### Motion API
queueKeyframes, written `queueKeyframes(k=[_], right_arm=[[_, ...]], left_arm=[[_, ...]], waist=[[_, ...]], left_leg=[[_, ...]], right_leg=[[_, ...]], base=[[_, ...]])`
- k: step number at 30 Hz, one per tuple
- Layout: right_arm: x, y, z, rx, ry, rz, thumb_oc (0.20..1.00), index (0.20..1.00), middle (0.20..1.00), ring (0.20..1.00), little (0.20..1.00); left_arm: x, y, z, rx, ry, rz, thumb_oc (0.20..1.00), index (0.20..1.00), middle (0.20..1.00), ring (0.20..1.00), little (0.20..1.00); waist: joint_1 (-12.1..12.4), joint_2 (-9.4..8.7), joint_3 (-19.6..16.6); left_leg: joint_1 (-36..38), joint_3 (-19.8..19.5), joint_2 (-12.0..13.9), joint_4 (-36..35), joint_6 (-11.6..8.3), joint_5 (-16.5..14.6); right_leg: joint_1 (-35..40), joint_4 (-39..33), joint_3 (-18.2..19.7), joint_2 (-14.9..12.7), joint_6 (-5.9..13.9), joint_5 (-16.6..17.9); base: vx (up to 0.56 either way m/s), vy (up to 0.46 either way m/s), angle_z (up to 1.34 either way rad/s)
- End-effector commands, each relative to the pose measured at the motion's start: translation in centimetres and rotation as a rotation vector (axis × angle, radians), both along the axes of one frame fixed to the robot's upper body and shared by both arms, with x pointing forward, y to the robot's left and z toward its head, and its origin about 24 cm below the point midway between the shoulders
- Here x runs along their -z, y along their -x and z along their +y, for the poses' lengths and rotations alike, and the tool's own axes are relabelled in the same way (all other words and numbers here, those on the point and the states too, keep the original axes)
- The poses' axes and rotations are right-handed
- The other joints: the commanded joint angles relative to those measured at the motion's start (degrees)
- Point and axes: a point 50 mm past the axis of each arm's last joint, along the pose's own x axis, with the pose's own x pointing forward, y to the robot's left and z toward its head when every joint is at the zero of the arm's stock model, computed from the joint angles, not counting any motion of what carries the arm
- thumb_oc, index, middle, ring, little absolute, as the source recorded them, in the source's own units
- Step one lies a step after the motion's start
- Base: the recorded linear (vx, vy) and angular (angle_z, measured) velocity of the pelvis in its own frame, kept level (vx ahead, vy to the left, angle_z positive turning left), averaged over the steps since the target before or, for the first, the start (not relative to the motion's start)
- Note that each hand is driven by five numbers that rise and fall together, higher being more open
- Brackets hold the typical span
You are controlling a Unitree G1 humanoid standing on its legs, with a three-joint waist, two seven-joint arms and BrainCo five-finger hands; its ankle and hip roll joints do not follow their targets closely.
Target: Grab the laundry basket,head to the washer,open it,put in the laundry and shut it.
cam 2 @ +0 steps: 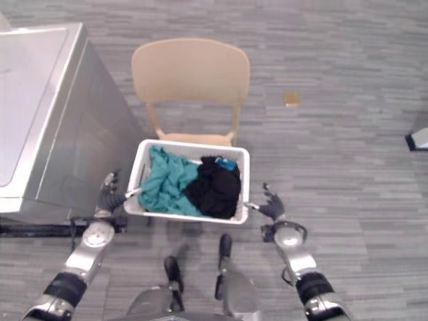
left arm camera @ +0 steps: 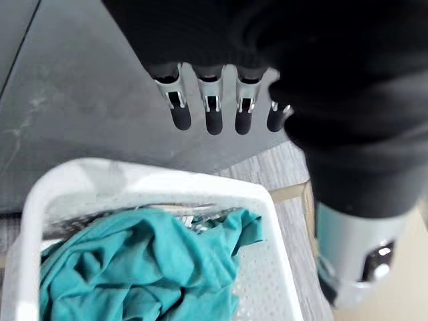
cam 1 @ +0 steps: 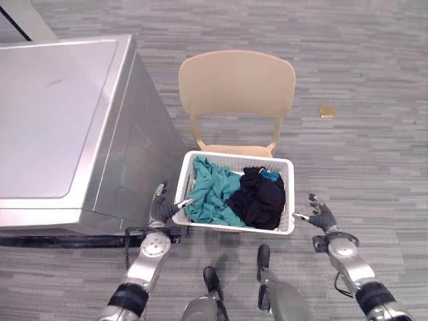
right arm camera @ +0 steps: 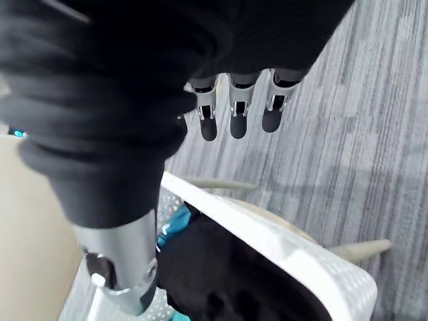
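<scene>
The left hand sits in the lower left of the left eye view, just beside the left short side of the white laundry basket, with its thumb reaching to the basket's rim. Its fingers are straight and spread, holding nothing, with the basket's edge below them in the left wrist view. The right hand is at the lower right, just beside the basket's right short side, its thumb pointing toward the rim. Its fingers are likewise straight and relaxed, closed on nothing.

The basket stands at the centre of the frame on the seat of a tan chair, whose backrest rises above it in the upper middle. Inside lie a teal garment on the left half and a black garment on the right half, the two touching, with a small blue patch showing at the black one's upper edge.

A silver-grey washer fills the upper left of the frame, its lid down, its side wall close to the left hand. On the grey striped floor, at the upper right and well apart from the chair, lies a small tan block.
</scene>
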Motion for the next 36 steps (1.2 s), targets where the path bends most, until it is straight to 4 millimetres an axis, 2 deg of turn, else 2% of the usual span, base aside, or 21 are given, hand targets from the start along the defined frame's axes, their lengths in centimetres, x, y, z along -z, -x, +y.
queueKeyframes(k=[1,4,5,6,8,10,11,16,17,19,23,24,25,28,29,31,32,33,35,36], right_arm=[[-1.3,0.0,-1.1,-0.017,0.020,-0.068,1.000,1.000,1.000,1.000,1.000],[-1.4,1.7,-3.3,-0.006,0.092,-0.047,1.000,1.000,1.000,1.000,1.000],[-1.1,2.8,-4.2,-0.004,0.132,-0.020,1.000,1.000,1.000,1.000,1.000],[-1.1,2.8,-4.2,-0.004,0.132,-0.019,1.000,1.000,1.000,1.000,1.000],[-0.1,3.9,-4.6,-0.003,0.154,0.037,1.000,1.000,1.000,1.000,1.000],[1.8,5.4,-4.5,-0.006,0.158,0.122,1.000,1.000,1.000,1.000,1.000],[1.8,5.3,-4.5,-0.006,0.158,0.122,1.000,1.000,1.000,1.000,1.000],[4.9,6.9,-3.4,-0.002,0.117,0.254,1.000,1.000,1.000,1.000,1.000],[4.9,6.9,-3.4,-0.002,0.117,0.254,1.000,1.000,1.000,1.000,1.000],[6.2,7.5,-3.0,0.023,0.081,0.307,1.000,1.000,1.000,1.000,1.000],[7.2,8.1,-2.6,0.034,0.055,0.355,1.000,1.000,1.000,1.000,1.000],[7.5,8.3,-2.1,0.039,0.029,0.369,1.000,1.000,1.000,1.000,1.000],[7.7,8.3,-1.9,0.033,0.022,0.374,1.000,1.000,1.000,1.000,1.000],[7.8,8.1,-1.3,0.020,0.011,0.378,1.000,1.000,1.000,1.000,1.000],[8.0,8.2,-1.3,0.019,0.011,0.386,1.000,1.000,1.000,1.000,1.000],[8.1,8.4,-1.4,0.025,0.012,0.396,1.000,1.000,1.000,1.000,1.000],[8.3,8.8,-1.8,0.054,0.008,0.408,1.000,1.000,1.000,1.000,1.000],[8.3,8.8,-1.8,0.055,0.008,0.408,1.000,1.000,1.000,1.000,1.000],[8.8,9.5,-1.7,0.099,-0.032,0.427,1.000,1.000,1.000,1.000,1.000],[8.8,9.6,-1.7,0.100,-0.032,0.427,1.000,1.000,1.000,1.000,1.000]], left_arm=[[-0.1,0.3,1.2,0.038,-0.054,0.001,1.000,1.000,1.000,1.000,1.000],[0.9,1.8,2.0,0.040,-0.053,0.059,1.000,1.000,1.000,1.000,1.000],[1.7,3.0,2.5,0.034,-0.059,0.104,1.000,1.000,1.000,1.000,1.000],[1.7,3.0,2.5,0.034,-0.059,0.105,1.000,1.000,1.000,1.000,1.000],[3.1,4.4,2.9,0.027,-0.052,0.173,1.000,1.000,1.000,1.000,1.000],[5.4,6.6,2.9,0.009,-0.027,0.287,1.000,1.000,1.000,1.000,1.000],[5.4,6.6,2.9,0.009,-0.027,0.286,1.000,1.000,1.000,1.000,1.000],[8.0,8.8,3.0,-0.050,0.005,0.414,1.000,1.000,1.000,1.000,1.000],[7.9,8.8,3.0,-0.050,0.005,0.414,1.000,1.000,1.000,1.000,1.000],[8.7,8.9,3.1,-0.079,0.008,0.448,1.000,1.000,1.000,1.000,1.000],[9.3,9.0,3.0,-0.100,0.021,0.468,1.000,1.000,1.000,1.000,1.000],[9.5,9.0,2.8,-0.106,0.029,0.477,1.000,1.000,1.000,1.000,1.000],[9.7,9.0,2.6,-0.110,0.034,0.482,1.000,1.000,1.000,1.000,1.000],[10.3,9.0,2.1,-0.133,0.054,0.502,1.000,1.000,1.000,1.000,1.000],[10.5,9.1,1.9,-0.133,0.058,0.508,1.000,1.000,1.000,1.000,1.000],[10.3,8.7,1.5,-0.123,0.062,0.490,1.000,1.000,1.000,1.000,1.000],[10.0,8.1,1.2,-0.104,0.059,0.468,1.000,1.000,1.000,1.000,1.000],[10.0,8.1,1.2,-0.103,0.059,0.468,1.000,1.000,1.000,1.000,1.000],[10.0,7.9,0.8,-0.069,0.046,0.476,1.000,1.000,1.000,1.000,1.000],[10.0,7.9,0.8,-0.068,0.046,0.477,1.000,1.000,1.000,1.000,1.000]], waist=[[0.16,-0.20,-4.34],[0.00,-0.21,-4.53],[0.04,-0.24,-4.75],[0.02,-0.23,-4.78],[0.02,-0.29,-4.87],[0.28,-0.24,-4.92],[0.30,-0.17,-5.01],[1.86,0.35,-3.06],[1.83,0.44,-3.24],[2.85,1.53,-1.67],[2.83,1.81,-0.78],[2.00,1.76,-1.13],[1.59,1.81,-1.29],[0.45,2.05,-1.98],[0.18,2.35,-2.36],[-0.59,2.68,-2.89],[-1.08,2.73,-3.14],[-1.15,2.73,-3.17],[-1.47,3.25,-4.36],[-1.54,3.22,-4.43]], left_leg=[[-4.51,-2.04,2.15,-0.12,-3.77,3.73],[-3.61,-2.22,2.43,-0.12,-3.90,3.70],[-3.31,-2.13,2.85,-0.12,-4.05,3.95],[-3.30,-2.15,2.86,-0.12,-4.06,3.95],[-2.75,-2.30,3.12,-0.12,-4.23,4.16],[-2.06,-2.78,3.59,0.18,-4.45,4.53],[-2.21,-2.77,3.67,0.13,-4.45,4.66],[-4.61,-5.23,4.82,1.36,-5.61,7.81],[-4.95,-5.29,4.93,1.43,-5.61,7.88],[-8.13,-7.52,4.55,0.94,-6.92,10.18],[-9.12,-7.93,4.01,2.01,-6.20,8.44],[-7.93,-7.16,4.50,4.13,-5.52,5.51],[-7.22,-6.68,5.08,5.14,-5.57,4.32],[-4.32,-5.87,8.22,7.43,-6.51,2.57],[-2.75,-5.70,9.29,7.06,-7.34,1.86],[-2.11,-2.69,12.14,5.60,-8.20,3.96],[-2.86,0.41,14.59,4.18,-8.98,6.08],[-2.90,0.32,14.56,4.15,-8.98,6.12],[-2.83,1.93,14.37,1.55,-9.48,5.89],[-2.90,1.83,14.26,1.51,-9.43,5.90]], right_leg=[[3.42,9.29,0.55,-4.11,5.81,-16.87],[4.65,9.61,0.01,-3.86,5.64,-17.64],[5.14,9.56,-0.15,-3.42,5.43,-17.82],[5.18,9.55,-0.17,-3.41,5.42,-17.83],[6.11,9.44,-0.34,-2.94,5.17,-18.27],[7.58,9.25,-0.45,-2.00,4.60,-19.32],[7.45,9.12,-0.44,-1.90,4.55,-19.12],[8.41,8.16,-0.39,0.31,2.73,-20.22],[8.18,8.04,-0.44,0.42,2.68,-20.02],[7.57,7.23,-2.13,0.68,2.08,-19.63],[5.29,7.52,-5.24,-1.55,2.39,-18.15],[3.67,7.36,-6.76,-3.80,3.09,-16.40],[3.32,7.08,-7.24,-4.78,3.36,-15.84],[3.31,6.50,-8.94,-7.55,4.10,-14.82],[4.17,6.60,-8.98,-8.00,4.79,-15.63],[4.35,6.67,-10.71,-10.38,5.72,-14.84],[5.60,6.42,-12.80,-12.88,6.99,-14.22],[5.67,6.34,-12.91,-12.89,7.02,-14.17],[6.86,5.11,-14.67,-15.09,8.83,-12.06],[6.91,4.98,-14.79,-15.16,8.91,-11.93]], base=[[-0.05,-0.043,0.09],[-0.07,-0.063,0.03],[-0.07,-0.071,0.12],[-0.09,-0.083,0.11],[-0.07,-0.071,0.07],[-0.10,-0.100,0.08],[-0.10,-0.105,0.07],[-0.12,-0.104,0.08],[-0.18,-0.081,0.23],[-0.23,-0.037,0.36],[-0.18,0.052,0.88],[-0.12,0.152,0.51],[-0.15,0.210,0.36],[0.00,0.212,0.51],[0.11,0.280,0.54],[0.09,0.409,0.56],[0.05,0.389,0.77],[0.07,0.397,0.94],[0.13,0.416,0.81],[0.22,0.612,0.77]])
